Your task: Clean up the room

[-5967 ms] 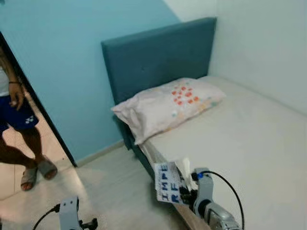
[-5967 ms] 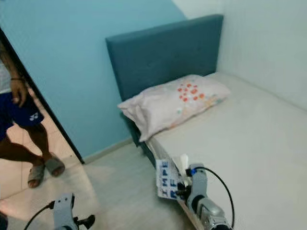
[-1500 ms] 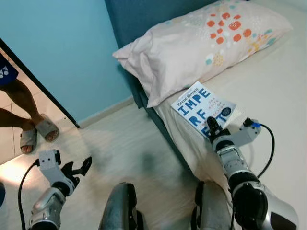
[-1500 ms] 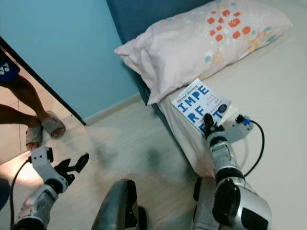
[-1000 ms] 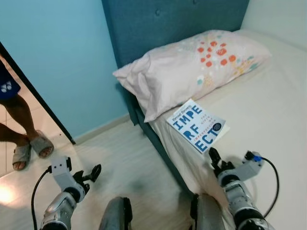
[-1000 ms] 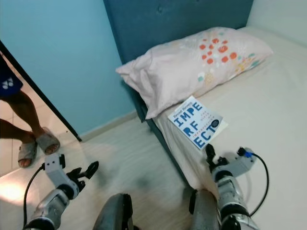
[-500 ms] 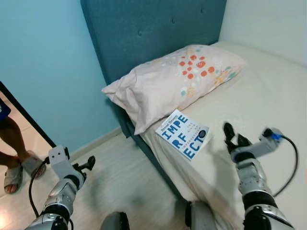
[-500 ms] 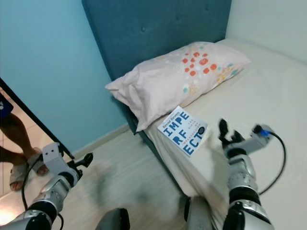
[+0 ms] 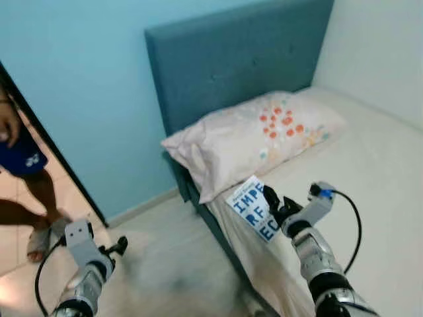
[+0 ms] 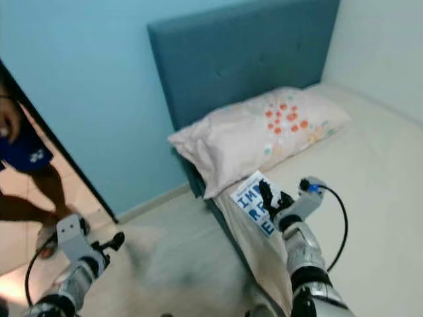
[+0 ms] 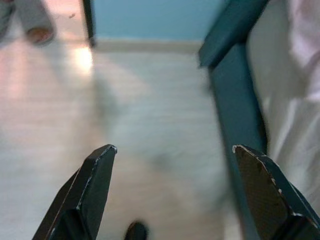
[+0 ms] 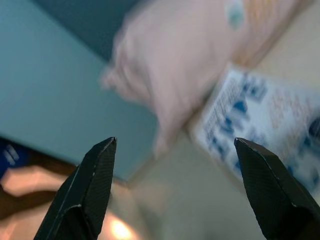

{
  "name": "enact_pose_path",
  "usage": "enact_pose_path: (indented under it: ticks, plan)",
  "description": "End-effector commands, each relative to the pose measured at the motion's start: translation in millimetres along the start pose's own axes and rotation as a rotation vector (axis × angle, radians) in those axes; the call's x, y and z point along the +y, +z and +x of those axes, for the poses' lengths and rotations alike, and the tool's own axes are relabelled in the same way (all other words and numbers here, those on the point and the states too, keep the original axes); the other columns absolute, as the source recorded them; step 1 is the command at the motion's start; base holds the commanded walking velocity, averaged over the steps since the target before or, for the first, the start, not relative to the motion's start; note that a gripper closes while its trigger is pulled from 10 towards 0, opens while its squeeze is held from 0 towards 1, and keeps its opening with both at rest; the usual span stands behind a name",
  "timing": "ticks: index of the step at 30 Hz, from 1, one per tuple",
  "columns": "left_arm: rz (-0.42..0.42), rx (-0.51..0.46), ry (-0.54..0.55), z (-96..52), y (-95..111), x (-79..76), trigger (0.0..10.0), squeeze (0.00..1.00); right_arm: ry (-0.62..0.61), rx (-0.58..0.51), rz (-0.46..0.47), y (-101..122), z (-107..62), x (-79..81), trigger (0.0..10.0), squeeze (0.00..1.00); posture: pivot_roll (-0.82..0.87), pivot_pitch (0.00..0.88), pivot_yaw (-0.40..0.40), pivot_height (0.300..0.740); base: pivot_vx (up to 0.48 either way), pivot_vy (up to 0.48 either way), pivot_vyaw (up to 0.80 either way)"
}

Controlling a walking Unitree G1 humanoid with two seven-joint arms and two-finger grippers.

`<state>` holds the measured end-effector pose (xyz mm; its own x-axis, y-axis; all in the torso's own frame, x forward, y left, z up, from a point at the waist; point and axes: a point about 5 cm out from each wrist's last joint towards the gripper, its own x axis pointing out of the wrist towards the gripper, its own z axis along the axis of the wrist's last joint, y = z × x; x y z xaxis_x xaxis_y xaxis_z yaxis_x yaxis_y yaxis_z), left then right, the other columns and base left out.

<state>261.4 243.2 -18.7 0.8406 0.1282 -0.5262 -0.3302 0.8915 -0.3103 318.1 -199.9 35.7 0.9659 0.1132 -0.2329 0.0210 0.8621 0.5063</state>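
Released a moment ago, the book (image 9: 254, 208) now lies flat on the bed (image 9: 370, 165), close to the mattress's near side edge and just below the lower corner of the pillow (image 9: 254, 139), where half a second back the right gripper (image 9: 276, 206) hung well clear of it. That gripper has swung back and now sits at the book's far edge, its jaws spread wide and holding nothing; the right wrist view shows the blue-lettered cover (image 12: 270, 125) partly behind the right black finger, so the book lies off to the right of where the jaws point. Its long axis runs slantwise, from the pillow's corner toward the side edge of the bed.

Of the two arms the right is plainly nearer. The left gripper (image 9: 114, 249) hangs low over the floor (image 9: 158, 264) beside the bed frame, jaws also wide and empty, well apart from the book.

Beyond the foot of the blue wall a person (image 9: 26, 165) stands in the doorway, wearing slippers.

My judgement: the book looks placed, so this step is about finished.
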Motion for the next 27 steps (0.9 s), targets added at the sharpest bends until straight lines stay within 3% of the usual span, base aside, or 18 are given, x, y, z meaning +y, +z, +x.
enact_pose_path:
  ticks: [1, 4, 9, 10, 12, 13, 16, 21, 27]
  plan:
    - [0.022, 0.106, 0.065, -8.8, -24.4, 13.9, 10.0, 0.00, -0.103, 0.157, -0.008, -38.4, -17.9, -17.0, 10.0, 0.00, -0.08, 0.071, 0.050, 0.700, 0.000, 0.000, 0.00]
    - [0.039, 0.154, 0.099, -14.6, -36.6, 21.4, 10.0, 0.00, -0.165, 0.234, -0.006, -57.1, -30.4, -27.1, 10.0, 0.00, -0.08, 0.067, 0.053, 0.710, 0.000, 0.000, 0.00]
    - [0.091, 0.288, 0.165, -34.0, -70.5, 40.8, 10.0, 0.00, -0.366, 0.462, -0.031, -108.7, -78.7, -56.6, 10.0, 0.00, -0.08, 0.067, 0.052, 0.735, 0.000, 0.000, 0.00]
    - [0.091, 0.288, 0.165, -34.0, -70.5, 40.8, 10.0, 0.00, -0.366, 0.462, -0.031, -108.7, -78.7, -56.6, 10.0, 0.00, -0.08, 0.067, 0.052, 0.735, 0.000, 0.000, 0.00]
    - [0.095, 0.343, 0.196, -44.6, -85.6, 49.7, 10.0, 0.00, -0.469, 0.581, -0.055, -133.8, -108.9, -68.4, 10.0, 0.00, -0.08, 0.070, 0.051, 0.740, 0.000, 0.000, 0.00]
    - [0.095, 0.343, 0.196, -44.6, -85.6, 49.7, 10.0, 0.00, -0.469, 0.581, -0.055, -133.8, -108.9, -68.4, 10.0, 0.00, -0.08, 0.070, 0.051, 0.740, 0.000, 0.000, 0.00]
    - [0.079, 0.361, 0.209, -48.9, -92.7, 51.2, 10.0, 0.00, -0.523, 0.688, -0.093, -154.0, -135.4, -74.5, 10.0, 0.00, -0.07, 0.072, 0.043, 0.740, 0.000, 0.000, 0.00]
    - [0.074, 0.377, 0.218, -49.1, -95.1, 49.6, 10.0, 0.00, -0.505, 0.755, -0.113, -162.6, -144.8, -73.9, 10.0, 0.00, -0.08, 0.070, 0.040, 0.740, 0.000, 0.000, -0.30]
    - [0.085, 0.382, 0.215, -50.3, -96.9, 49.9, 10.0, 0.00, -0.495, 0.778, -0.168, -160.2, -148.3, -79.4, 10.0, 0.00, -0.08, 0.071, 0.038, 0.740, -0.437, 0.000, -0.73]
